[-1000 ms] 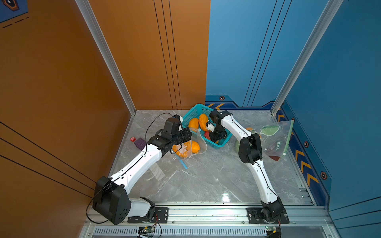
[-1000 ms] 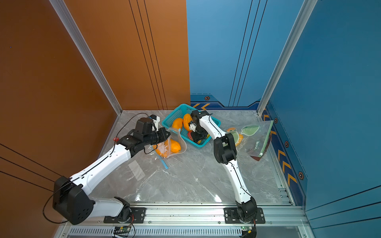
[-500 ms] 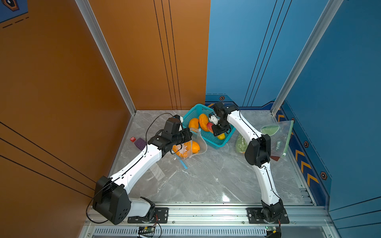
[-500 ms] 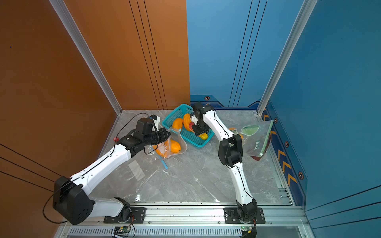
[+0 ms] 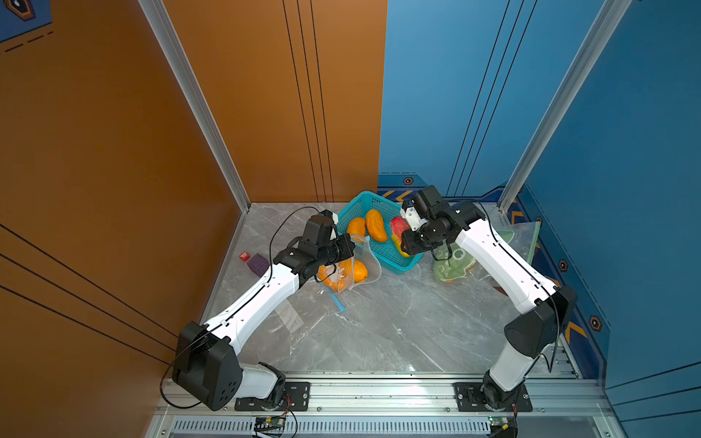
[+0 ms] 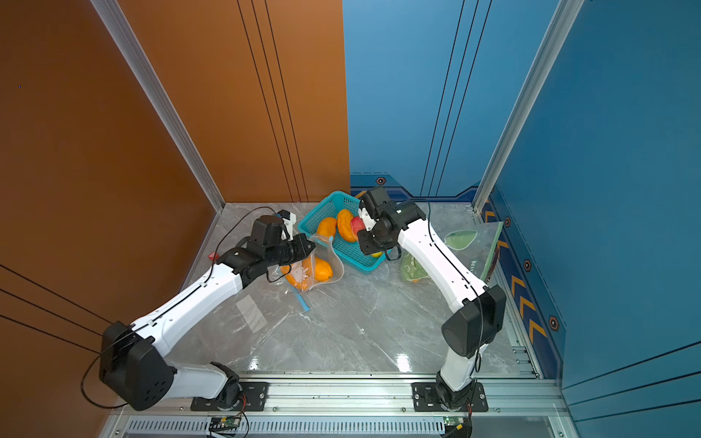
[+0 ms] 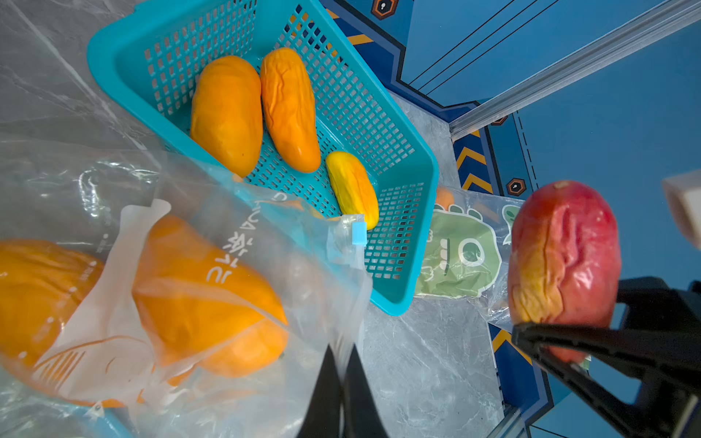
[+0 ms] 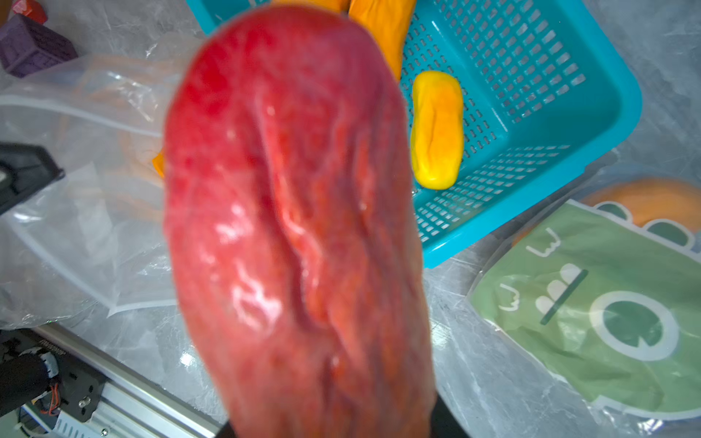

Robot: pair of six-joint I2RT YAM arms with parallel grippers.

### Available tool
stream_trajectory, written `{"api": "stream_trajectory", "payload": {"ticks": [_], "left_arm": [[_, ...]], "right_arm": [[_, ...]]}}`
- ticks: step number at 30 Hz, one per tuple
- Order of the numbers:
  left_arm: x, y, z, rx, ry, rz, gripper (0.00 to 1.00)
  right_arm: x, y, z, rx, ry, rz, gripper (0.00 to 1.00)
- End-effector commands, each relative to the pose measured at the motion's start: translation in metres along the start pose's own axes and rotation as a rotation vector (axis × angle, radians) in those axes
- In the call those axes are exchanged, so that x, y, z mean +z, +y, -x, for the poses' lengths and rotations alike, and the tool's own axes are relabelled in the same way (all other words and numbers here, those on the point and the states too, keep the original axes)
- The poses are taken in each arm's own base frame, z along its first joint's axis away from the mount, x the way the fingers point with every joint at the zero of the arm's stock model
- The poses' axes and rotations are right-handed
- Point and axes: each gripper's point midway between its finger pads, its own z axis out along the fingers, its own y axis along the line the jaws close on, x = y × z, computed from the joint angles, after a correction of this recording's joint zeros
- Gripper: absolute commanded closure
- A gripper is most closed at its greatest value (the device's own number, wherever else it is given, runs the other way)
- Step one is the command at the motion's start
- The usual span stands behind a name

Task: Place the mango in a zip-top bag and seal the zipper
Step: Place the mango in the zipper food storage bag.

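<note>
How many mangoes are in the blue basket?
3 in the basket: two orange mangoes side by side, a yellow mango beside them. The right gripper holds a red mango. None seems hidden.

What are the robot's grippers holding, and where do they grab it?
The right gripper holds the red mango by one end. The left gripper is shut on the clear zip-top bag, pinching its thin plastic edge.

On the clear zip-top bag (image 7: 242,242) I read white print: the Latin letters "HUA", seen turned, then a few Chinese characters I cannot make out. White lettering on the leaning bag (image 6: 466,246) at the tabletop's (image 6: 341,333) right edge is too small for me to read.
</note>
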Motion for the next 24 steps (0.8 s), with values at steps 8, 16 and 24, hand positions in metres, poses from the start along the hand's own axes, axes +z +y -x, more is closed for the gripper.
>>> {"api": "stream_trajectory", "payload": {"ticks": [8,16,24], "left_arm": [[-0.004,-0.020,0.008,0.032,-0.006,-0.051,1.00],[-0.001,-0.023,0.005,0.039,0.006,-0.058,1.00],[-0.002,-0.028,0.002,0.044,0.014,-0.073,1.00]], "right_arm": [[0.023,0.055,-0.016,0.094,-0.005,0.111,0.84],[0.063,0.095,-0.025,0.056,0.088,0.154,0.84],[0.089,0.095,-0.016,0.069,0.087,0.080,0.78]]}}
